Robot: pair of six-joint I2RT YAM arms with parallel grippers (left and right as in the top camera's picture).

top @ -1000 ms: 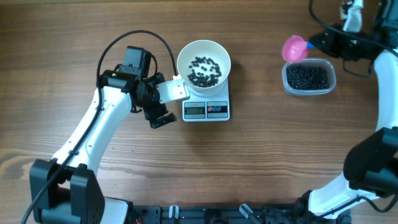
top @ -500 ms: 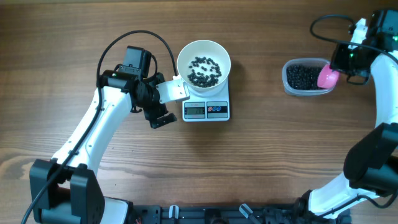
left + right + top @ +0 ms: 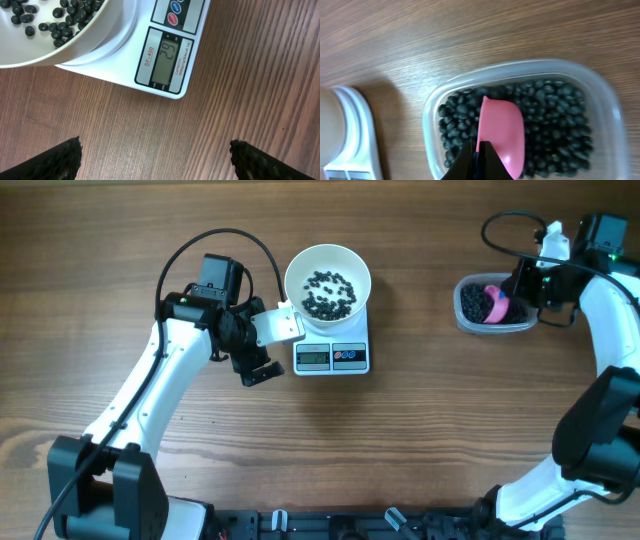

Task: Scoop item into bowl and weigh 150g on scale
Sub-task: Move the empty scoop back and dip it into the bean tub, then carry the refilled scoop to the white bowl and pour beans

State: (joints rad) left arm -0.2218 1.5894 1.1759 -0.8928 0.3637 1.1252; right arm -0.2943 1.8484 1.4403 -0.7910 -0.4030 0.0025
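Wooden table [image 3: 450, 430]: one. Arms: two.

Left gripper [image 3: 157, 160]: fingers spread wide and released, grasping nothing, low over bare wood just beside the scale's front edge.

Right gripper [image 3: 515, 295]: fingers clenched on the handle of the pink scoop, at the tub.

White bowl [image 3: 350, 265]: one, seated on the scale.

Clear plastic tub [image 3: 465, 315]: one, well apart to the right.

Scale [image 3: 332, 357]: one; display shows 29; three round buttons [image 3: 175, 12].

Pink scoop [image 3: 502, 127]: one, cup down in the tub's beads.

Black beads: two lots. A thin scatter in the bowl [image 3: 328, 295] and a dense layer in the tub [image 3: 555, 115], too many to count.
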